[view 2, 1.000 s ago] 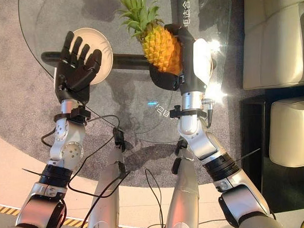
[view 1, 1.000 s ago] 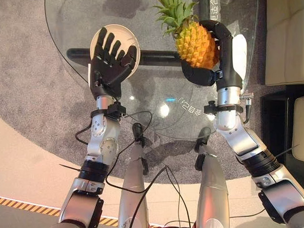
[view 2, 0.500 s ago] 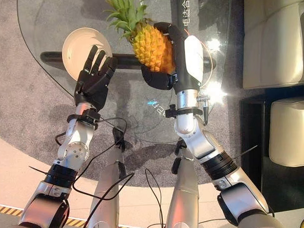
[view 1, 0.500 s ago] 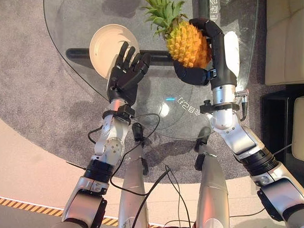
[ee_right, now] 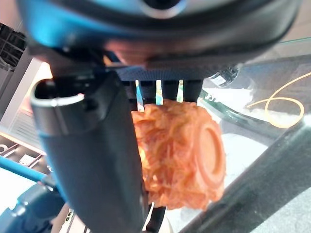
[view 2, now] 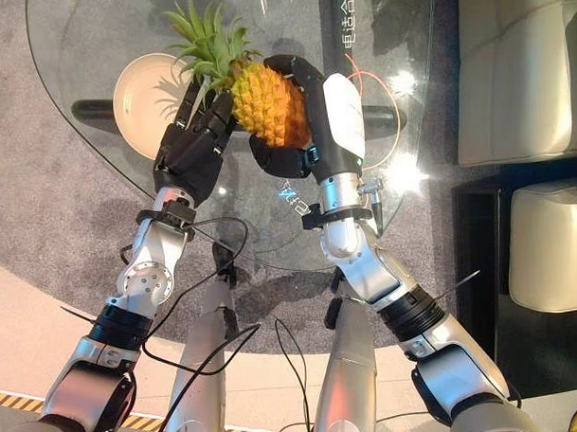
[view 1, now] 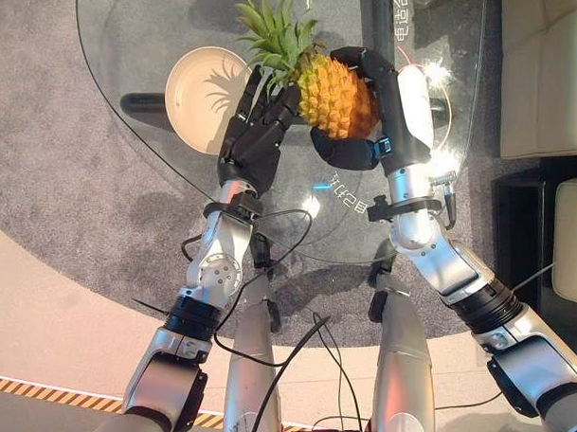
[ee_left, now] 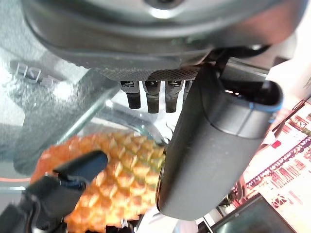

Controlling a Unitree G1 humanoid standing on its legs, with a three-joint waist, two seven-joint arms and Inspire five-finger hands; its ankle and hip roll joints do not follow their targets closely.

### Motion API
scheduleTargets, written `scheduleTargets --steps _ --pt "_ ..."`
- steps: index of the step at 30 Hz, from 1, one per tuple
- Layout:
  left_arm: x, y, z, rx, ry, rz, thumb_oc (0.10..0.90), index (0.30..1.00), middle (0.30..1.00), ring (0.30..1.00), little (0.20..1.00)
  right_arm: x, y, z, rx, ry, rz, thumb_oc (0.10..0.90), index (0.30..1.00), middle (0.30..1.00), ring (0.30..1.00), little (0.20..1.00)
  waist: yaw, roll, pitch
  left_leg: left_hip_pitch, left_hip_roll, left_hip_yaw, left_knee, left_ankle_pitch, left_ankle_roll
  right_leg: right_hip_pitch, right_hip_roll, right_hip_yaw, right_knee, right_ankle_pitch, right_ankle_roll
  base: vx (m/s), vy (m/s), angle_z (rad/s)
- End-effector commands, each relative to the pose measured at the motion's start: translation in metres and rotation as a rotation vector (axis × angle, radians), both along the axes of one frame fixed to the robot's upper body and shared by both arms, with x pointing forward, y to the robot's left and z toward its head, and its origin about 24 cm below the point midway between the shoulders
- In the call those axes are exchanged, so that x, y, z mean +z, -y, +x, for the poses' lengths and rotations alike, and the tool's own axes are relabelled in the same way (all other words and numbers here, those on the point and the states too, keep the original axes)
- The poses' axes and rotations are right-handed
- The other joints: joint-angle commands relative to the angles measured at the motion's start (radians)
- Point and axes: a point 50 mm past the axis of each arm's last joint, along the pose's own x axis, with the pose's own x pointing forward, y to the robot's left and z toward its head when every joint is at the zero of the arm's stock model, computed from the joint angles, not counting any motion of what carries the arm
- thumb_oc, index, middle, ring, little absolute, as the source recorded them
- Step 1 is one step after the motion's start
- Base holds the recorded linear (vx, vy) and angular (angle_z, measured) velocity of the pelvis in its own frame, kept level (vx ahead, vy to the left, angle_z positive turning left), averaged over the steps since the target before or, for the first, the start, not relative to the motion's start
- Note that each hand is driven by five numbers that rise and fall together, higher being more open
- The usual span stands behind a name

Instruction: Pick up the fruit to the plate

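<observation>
Round glass table [view 1: 140, 32] standing on grey carpet [view 1: 49, 158], carpet showing through glass. Dark bar [view 1: 142, 101] of table base lying under glass, running crosswise. White printed lettering [view 1: 349, 197] showing on glass near front edge; second strip of lettering [view 1: 402, 22] showing near far right rim. Thin orange looped line [view 2: 384, 108] lying on glass at right. Cream sofa [view 1: 541, 70] sitting right of table. Dark low cabinet [view 1: 525, 255] standing beside sofa, nearer. Yellow-black hazard stripe [view 1: 48, 390] crossing beige floor [view 1: 55, 309] at lower left.
</observation>
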Motion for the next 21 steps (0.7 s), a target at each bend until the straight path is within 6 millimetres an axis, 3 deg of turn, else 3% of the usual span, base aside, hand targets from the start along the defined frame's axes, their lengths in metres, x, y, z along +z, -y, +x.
scheduleTargets --steps 1,11,21 --pt "0.063 0.022 -0.020 -0.121 0.294 -0.051 0.800 0.900 0.900 0.900 0.900 0.079 -0.034 -0.043 0.244 0.383 0.028 0.100 0.300 0.300 0.300 0.200 0.006 0.009 -0.019 0.000 0.045 -0.017 0.074 -0.066 -0.034 0.057 -0.036 -0.012 -0.137 0.102 0.048 0.00 0.000 0.00" --pt "0.067 0.026 -0.025 -0.170 0.343 -0.041 0.800 0.900 0.900 0.900 0.900 0.073 -0.037 -0.041 0.259 0.338 -0.013 0.100 0.300 0.300 0.300 0.200 0.009 0.010 -0.019 -0.007 0.042 -0.019 0.077 -0.065 -0.033 0.055 -0.040 -0.015 -0.140 0.106 0.048 0.00 0.000 0.00" --pt "0.074 0.014 -0.028 -0.095 0.396 -0.117 0.800 0.900 0.900 0.900 0.900 0.071 -0.040 -0.040 0.280 0.318 -0.050 0.100 0.300 0.300 0.300 0.200 0.013 0.008 -0.019 -0.011 0.041 -0.024 0.079 -0.067 -0.033 0.052 -0.041 -0.015 -0.137 0.103 0.048 0.00 0.000 0.00"
